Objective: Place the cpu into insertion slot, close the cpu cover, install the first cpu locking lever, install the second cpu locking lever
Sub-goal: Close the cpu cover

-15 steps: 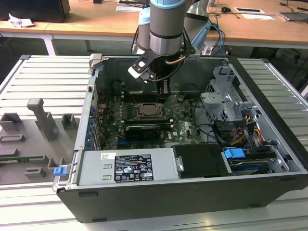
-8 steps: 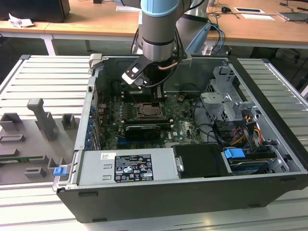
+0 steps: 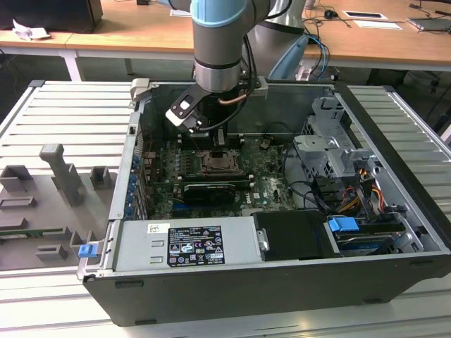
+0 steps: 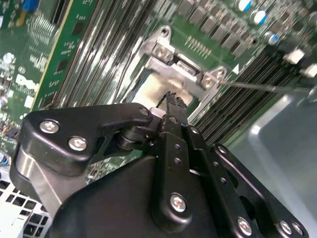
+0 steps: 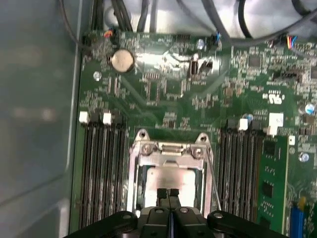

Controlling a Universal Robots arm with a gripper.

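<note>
In the exterior view my gripper (image 3: 213, 138) hangs inside the open computer case, just above the insertion slot (image 3: 223, 163) on the green board. The first wrist view shows the slot's silver rim (image 5: 132, 173) with the cpu cover (image 5: 168, 151) lying flat over it. The pale cpu (image 5: 174, 177) shows through the cover's window. My gripper (image 5: 167, 194) is shut, its two black fingertips pressed together right over the cpu with nothing between them. In the second wrist view the gripper (image 4: 173, 100) points at the silver cover (image 4: 171, 69). A thin locking lever (image 4: 267, 88) (image 5: 214, 176) runs along one side of the socket.
Long black memory slots (image 5: 101, 168) (image 5: 242, 168) flank the socket on both sides. A coin battery (image 5: 122, 60) and cables (image 5: 223, 20) lie beyond it. The case holds a grey power supply (image 3: 187, 243), a drive cage (image 3: 328, 151) and a blue connector (image 3: 343, 227). Grey fixtures (image 3: 60, 172) stand outside the case on the exterior view's left.
</note>
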